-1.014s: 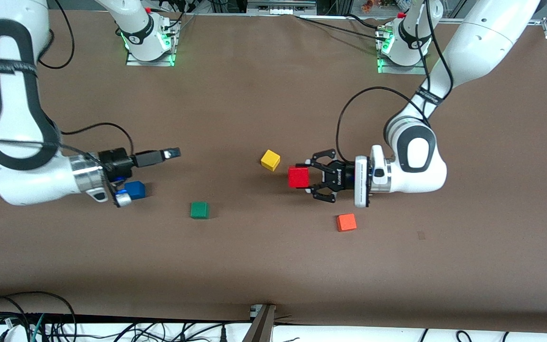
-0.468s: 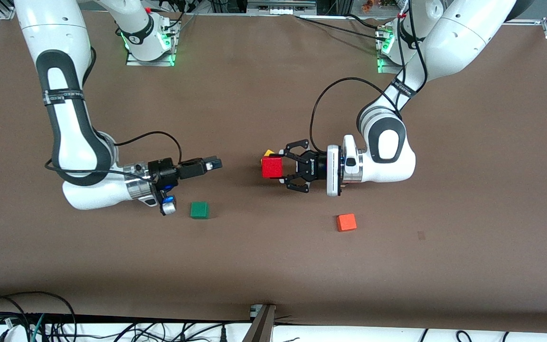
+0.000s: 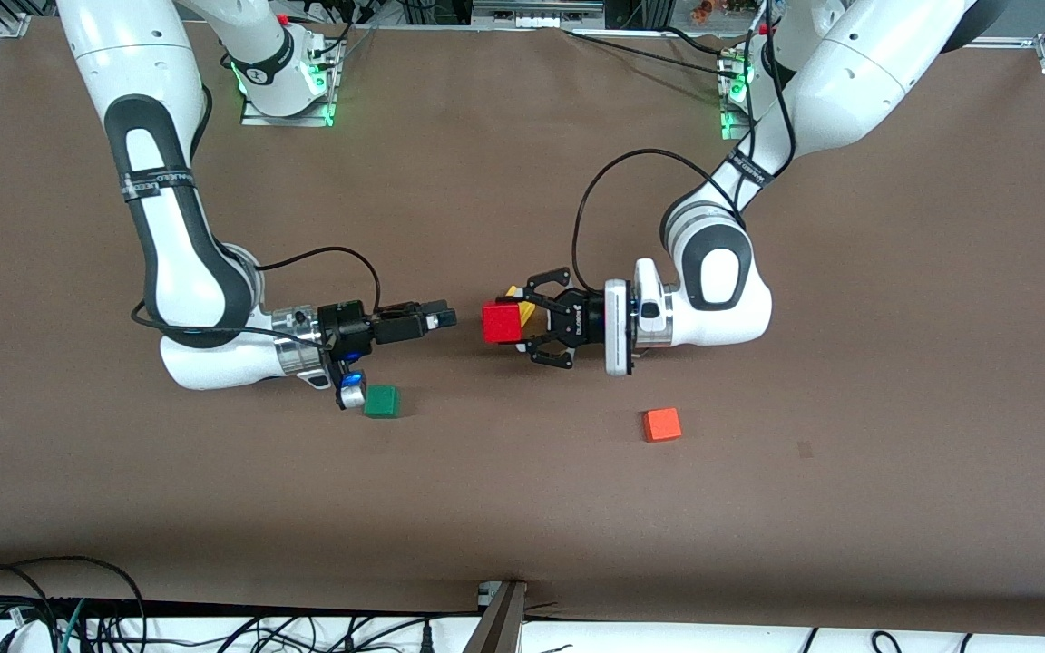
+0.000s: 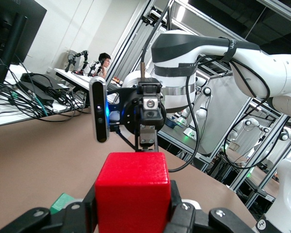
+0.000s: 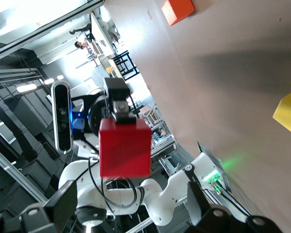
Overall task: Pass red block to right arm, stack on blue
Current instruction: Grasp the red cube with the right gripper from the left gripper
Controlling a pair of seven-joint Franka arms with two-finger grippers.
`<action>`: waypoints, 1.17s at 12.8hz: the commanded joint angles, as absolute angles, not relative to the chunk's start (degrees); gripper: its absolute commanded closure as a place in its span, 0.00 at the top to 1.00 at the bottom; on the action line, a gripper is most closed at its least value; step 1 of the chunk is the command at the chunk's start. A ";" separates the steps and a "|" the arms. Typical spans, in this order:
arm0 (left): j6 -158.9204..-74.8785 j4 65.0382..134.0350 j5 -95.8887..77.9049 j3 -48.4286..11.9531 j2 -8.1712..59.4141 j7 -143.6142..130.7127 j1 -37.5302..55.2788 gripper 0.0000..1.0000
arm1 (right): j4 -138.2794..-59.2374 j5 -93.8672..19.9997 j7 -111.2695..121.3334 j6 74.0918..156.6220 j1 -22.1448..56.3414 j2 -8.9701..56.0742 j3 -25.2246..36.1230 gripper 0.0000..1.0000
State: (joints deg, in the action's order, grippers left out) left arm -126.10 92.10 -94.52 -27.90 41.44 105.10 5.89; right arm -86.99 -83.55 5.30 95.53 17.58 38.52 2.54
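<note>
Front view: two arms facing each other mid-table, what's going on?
A handover is under way. The left gripper is shut on the red block and holds it out in the air, partly covering the yellow cube. The right gripper is open, pointed at the block with a gap between them. The green cube and orange cube lie untouched, nearer the front camera. The blue cube is not visible.

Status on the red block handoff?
Left gripper shut on red block, midair. Right gripper open, facing it, gap remaining. Nothing between; blue block not visible.
</note>
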 commanded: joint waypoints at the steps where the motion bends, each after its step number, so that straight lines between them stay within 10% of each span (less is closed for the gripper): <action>1: -127.17 89.47 -96.94 -27.77 42.98 106.79 7.29 0.10 | -88.51 -86.21 5.36 97.99 18.54 37.88 2.72 1.00; 9: -128.14 87.89 -99.40 -27.77 44.38 106.70 9.05 0.13 | -88.51 -89.12 5.10 100.37 20.13 38.23 2.72 0.99; 11: -128.14 87.80 -99.40 -27.69 44.38 106.70 9.05 0.14 | -88.42 -89.03 5.19 99.93 19.78 38.23 2.72 0.09; 14: -128.14 87.80 -99.49 -27.69 44.30 106.70 9.05 0.17 | -88.42 -89.03 5.19 99.76 19.78 38.23 2.72 0.00; 15: -128.49 87.80 -99.84 -27.69 44.12 106.70 9.14 0.46 | -88.42 -89.03 5.19 99.76 19.78 38.23 2.72 0.00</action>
State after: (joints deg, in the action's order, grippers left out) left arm -127.69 89.36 -97.81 -27.84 43.48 105.35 8.23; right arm -87.85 -87.62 4.80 99.79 19.63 38.60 2.70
